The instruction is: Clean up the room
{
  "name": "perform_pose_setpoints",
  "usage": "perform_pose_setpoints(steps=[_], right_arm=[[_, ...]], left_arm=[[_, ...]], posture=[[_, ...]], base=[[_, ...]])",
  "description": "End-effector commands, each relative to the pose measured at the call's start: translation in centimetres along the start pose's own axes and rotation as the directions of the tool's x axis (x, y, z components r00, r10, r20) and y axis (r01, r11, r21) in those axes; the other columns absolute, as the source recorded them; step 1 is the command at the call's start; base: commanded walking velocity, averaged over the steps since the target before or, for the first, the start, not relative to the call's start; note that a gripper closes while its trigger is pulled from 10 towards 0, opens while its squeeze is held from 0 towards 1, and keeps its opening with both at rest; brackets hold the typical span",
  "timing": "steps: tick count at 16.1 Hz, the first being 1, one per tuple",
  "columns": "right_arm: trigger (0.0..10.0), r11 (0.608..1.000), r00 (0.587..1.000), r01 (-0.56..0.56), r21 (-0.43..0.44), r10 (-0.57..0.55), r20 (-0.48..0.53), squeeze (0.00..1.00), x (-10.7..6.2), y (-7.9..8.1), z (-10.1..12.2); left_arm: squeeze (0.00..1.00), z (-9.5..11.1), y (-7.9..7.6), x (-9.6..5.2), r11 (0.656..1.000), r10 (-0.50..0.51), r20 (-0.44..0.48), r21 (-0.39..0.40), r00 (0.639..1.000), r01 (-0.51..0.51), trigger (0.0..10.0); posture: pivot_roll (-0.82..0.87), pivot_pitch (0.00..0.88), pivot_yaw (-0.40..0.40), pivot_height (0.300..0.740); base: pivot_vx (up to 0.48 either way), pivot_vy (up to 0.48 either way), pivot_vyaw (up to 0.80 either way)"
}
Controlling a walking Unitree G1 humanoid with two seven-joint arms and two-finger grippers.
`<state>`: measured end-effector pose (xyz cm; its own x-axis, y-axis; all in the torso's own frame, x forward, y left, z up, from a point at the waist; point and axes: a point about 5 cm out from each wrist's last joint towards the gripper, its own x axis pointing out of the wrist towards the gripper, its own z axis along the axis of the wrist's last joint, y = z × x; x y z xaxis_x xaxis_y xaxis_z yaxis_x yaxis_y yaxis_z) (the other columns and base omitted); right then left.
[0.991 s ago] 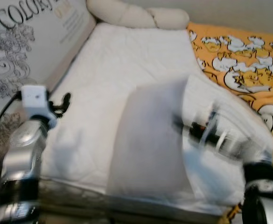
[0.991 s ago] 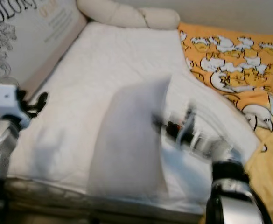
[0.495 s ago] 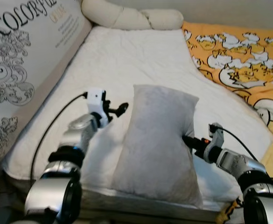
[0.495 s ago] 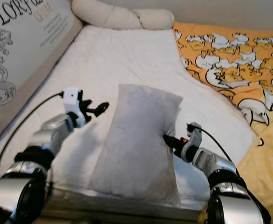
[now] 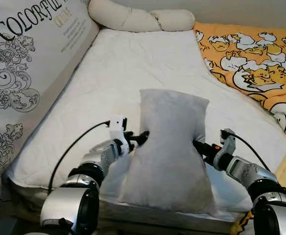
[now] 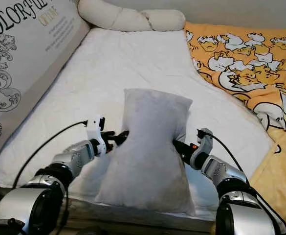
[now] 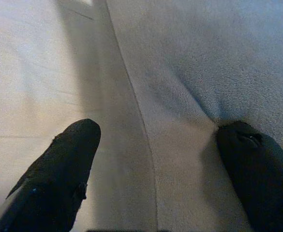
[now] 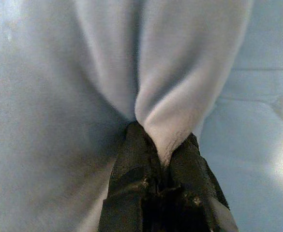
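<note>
Right wrist view shows the right gripper (image 8: 163, 145) pinching a fold of the soft grey plush pillow (image 5: 169, 152), fabric bunched between its fingers. The pillow stands near the front edge of the white quilted mattress (image 5: 133, 68). At its other side the left gripper (image 7: 156, 145) is spread, one finger denting the plush, the other over the sheet. It looks light and limp, likely to sag, so opposite side edges suit best.
</note>
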<state>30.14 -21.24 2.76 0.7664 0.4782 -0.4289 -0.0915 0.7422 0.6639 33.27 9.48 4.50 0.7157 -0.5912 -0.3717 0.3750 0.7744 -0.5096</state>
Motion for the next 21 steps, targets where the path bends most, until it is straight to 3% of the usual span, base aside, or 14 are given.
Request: perform_pose_setpoints(steps=[1,3,5,6,7,8,12,15,17,21], right_arm=[[0.0,0.999,0.999,-0.041,0.005,0.041,-0.001,0.00,0.5,0.7,-0.1],[0.0,0.996,0.997,-0.083,0.010,0.083,0.005,0.00,1.3,1.8,0.3],[0.0,0.995,0.995,-0.101,0.007,0.101,0.012,0.00,1.7,2.5,0.6],[0.0,0.994,0.994,-0.109,0.002,0.109,0.012,0.00,1.8,2.7,0.7],[0.0,0.994,0.994,-0.112,0.000,0.112,0.012,0.00,1.9,2.8,0.7],[0.0,0.992,0.992,-0.126,-0.011,0.127,0.022,0.00,2.2,3.4,1.0],[0.0,0.985,0.982,-0.166,-0.050,0.170,0.079,0.00,3.0,5.1,1.9],[0.0,0.985,0.975,-0.167,-0.050,0.173,0.138,0.00,3.3,6.0,2.6],[0.0,0.986,0.975,-0.160,-0.051,0.166,0.148,0.00,3.5,6.3,2.4],[0.0,0.982,0.959,-0.167,-0.091,0.183,0.216,0.00,4.1,8.0,2.2]], left_arm=[[1.00,-0.9,-1.6,0.7,0.994,-0.099,-0.036,-0.049,0.994,0.097,10.0],[1.00,-2.2,-2.8,1.0,0.979,-0.205,-0.108,-0.001,0.973,0.206,10.0],[0.97,-2.3,-3.8,1.0,0.946,-0.323,-0.101,-0.023,0.941,0.323,10.0],[0.62,-2.4,-3.9,1.0,0.938,-0.346,-0.118,-0.003,0.931,0.348,9.3],[0.62,-2.4,-3.9,1.0,0.936,-0.350,-0.123,0.001,0.929,0.353,9.3],[0.00,-2.2,-3.6,0.9,0.937,-0.318,-0.138,0.108,0.938,0.333,0.0],[0.00,0.6,-2.3,0.8,0.965,-0.196,-0.050,0.165,0.979,0.202,0.0],[0.00,2.8,-2.2,0.7,0.965,-0.188,-0.002,0.184,0.982,0.185,0.0],[0.00,3.4,-2.4,0.8,0.971,-0.181,0.007,0.163,0.984,0.177,0.0],[0.00,2.9,-4.6,1.7,0.959,-0.279,-0.006,0.045,0.960,0.279,0.0]], posture=[[-0.07,0.000,0.026,0.740],[-0.07,0.000,0.020,0.740],[-0.07,0.000,0.012,0.740],[-0.07,0.000,0.009,0.740],[-0.07,0.000,0.009,0.740],[-0.06,0.000,0.007,0.740],[-0.04,0.000,0.007,0.740],[-0.01,0.000,-0.005,0.740],[-0.01,0.000,-0.002,0.740],[-0.02,0.000,0.011,0.740]], base=[[0.000,0.000,0.00],[0.000,0.000,0.00],[0.000,0.000,0.00],[0.000,0.000,0.00],[0.000,0.000,0.00],[0.000,0.000,0.00],[0.000,0.000,0.00],[0.000,0.000,0.00],[0.000,0.000,0.00],[0.000,0.000,0.00]])
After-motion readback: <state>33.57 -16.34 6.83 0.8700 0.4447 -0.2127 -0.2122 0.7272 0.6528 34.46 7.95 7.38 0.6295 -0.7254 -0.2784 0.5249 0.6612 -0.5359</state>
